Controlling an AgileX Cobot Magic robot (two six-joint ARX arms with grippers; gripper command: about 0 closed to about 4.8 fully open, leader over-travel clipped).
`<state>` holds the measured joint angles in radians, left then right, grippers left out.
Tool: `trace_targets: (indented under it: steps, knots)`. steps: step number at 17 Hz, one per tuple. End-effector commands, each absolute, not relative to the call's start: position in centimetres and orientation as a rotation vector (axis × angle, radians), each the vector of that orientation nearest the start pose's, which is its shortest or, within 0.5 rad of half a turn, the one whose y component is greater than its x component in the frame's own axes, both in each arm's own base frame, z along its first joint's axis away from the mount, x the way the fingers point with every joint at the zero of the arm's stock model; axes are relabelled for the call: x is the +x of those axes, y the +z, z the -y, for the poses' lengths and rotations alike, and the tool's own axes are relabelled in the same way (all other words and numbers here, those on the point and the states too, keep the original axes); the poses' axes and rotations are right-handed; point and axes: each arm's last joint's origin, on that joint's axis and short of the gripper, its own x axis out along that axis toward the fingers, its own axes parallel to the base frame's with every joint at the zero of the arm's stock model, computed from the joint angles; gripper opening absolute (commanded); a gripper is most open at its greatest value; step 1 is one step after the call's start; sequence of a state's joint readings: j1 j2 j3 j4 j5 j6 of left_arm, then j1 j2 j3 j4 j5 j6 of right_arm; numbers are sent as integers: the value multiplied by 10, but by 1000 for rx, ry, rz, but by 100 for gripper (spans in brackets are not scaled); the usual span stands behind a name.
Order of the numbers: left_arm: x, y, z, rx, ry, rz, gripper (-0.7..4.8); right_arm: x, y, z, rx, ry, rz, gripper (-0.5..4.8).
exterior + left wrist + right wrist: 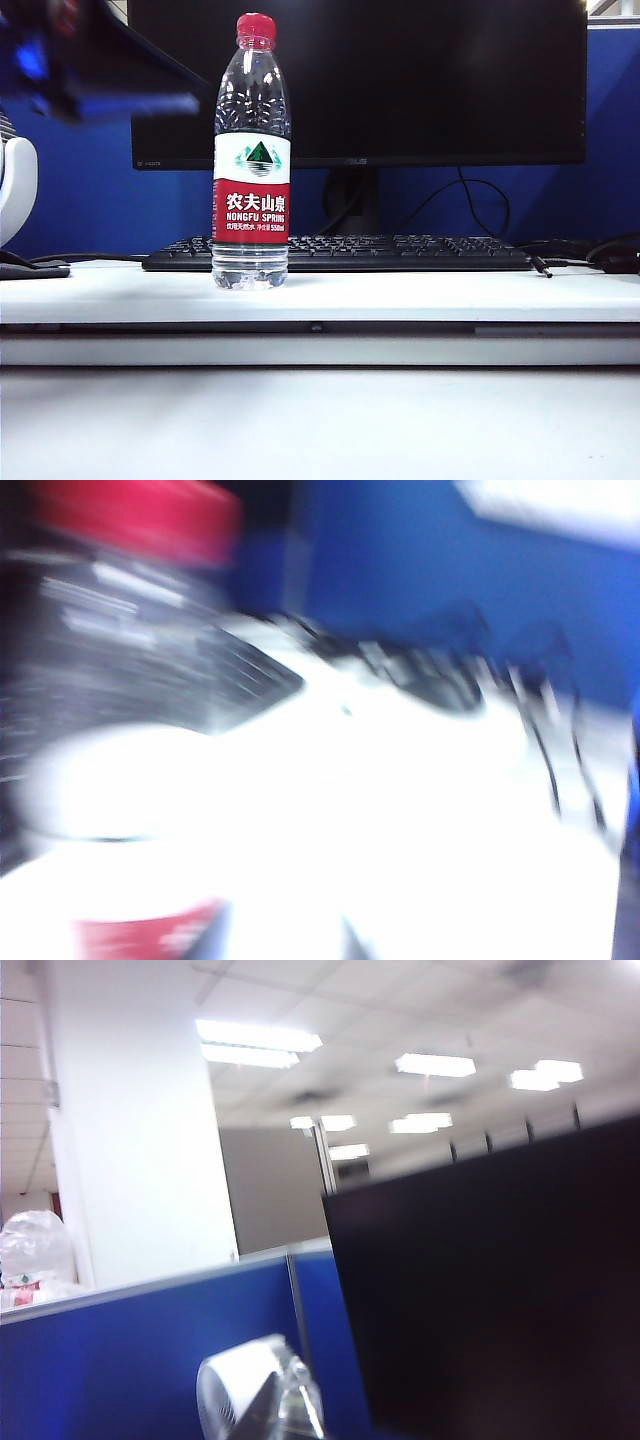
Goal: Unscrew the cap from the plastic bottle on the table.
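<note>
The right wrist view looks up and across an office, well above the desk. A large black monitor (500,1300) fills the area from about three to five o'clock, its top edge slanting upward toward the right. A blue partition (140,1360) runs from seven o'clock toward the centre. At six o'clock sits a small white fan (245,1385), partly cut off. A broad white pillar (140,1130) rises at ten o'clock. Lit ceiling lights (258,1044) spread from twelve to two o'clock. At nine o'clock, a crumpled clear plastic bag (35,1250) shows above the partition. The right gripper's fingertips appear, blurred, at the bottom edge of this view.
</note>
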<state>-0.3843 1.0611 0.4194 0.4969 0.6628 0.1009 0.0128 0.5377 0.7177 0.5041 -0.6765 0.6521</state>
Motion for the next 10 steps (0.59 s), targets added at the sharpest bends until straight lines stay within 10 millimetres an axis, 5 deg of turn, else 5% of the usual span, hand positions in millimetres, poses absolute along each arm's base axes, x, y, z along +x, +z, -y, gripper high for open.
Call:
trace_targets:
  steps: [1,6,10]
  knots:
    - [197,211,107,166,-936,-108,325,96,393,-20,406,864,308,21]
    - [211,203,110,186,-751,-85,455,97,393,-21,408,864,304,63]
    - [223,196,116,138,-742,-12,463,98,392,-21,414,860,289,63]
